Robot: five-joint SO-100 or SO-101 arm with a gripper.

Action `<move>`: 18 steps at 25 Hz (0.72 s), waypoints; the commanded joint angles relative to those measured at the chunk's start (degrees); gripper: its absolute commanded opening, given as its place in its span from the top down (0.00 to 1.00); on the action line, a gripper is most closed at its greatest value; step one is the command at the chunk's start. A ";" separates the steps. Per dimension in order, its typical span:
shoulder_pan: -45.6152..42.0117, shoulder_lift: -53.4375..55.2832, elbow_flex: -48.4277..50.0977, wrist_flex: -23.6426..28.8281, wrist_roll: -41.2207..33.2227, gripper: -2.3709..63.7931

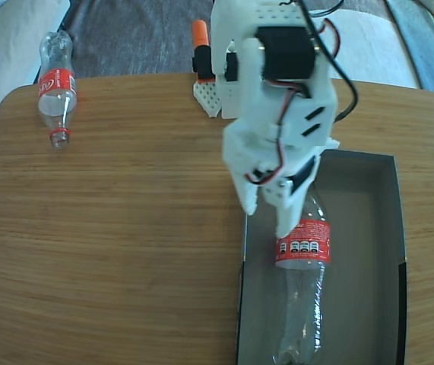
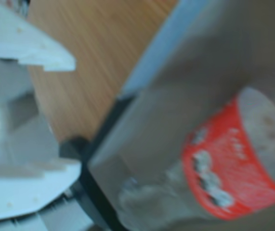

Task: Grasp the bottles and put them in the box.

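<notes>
- One Coke bottle (image 1: 302, 296) is seen lying lengthwise in the grey box (image 1: 369, 228), close to its left wall in the fixed view, red label roughly mid-box.
- The box is parked at the desk's (image 1: 125, 228) near right corner.
- The claw (image 1: 271, 220) is hung right over that bottle's upper end; it's part open and not gripping, though the wrist view is blurred.
- The second bottle (image 1: 55, 85) is left lying at the desk's far left corner, cap toward the camera.
</notes>
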 commanded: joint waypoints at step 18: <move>41.75 1.85 -7.29 -3.60 31.11 0.67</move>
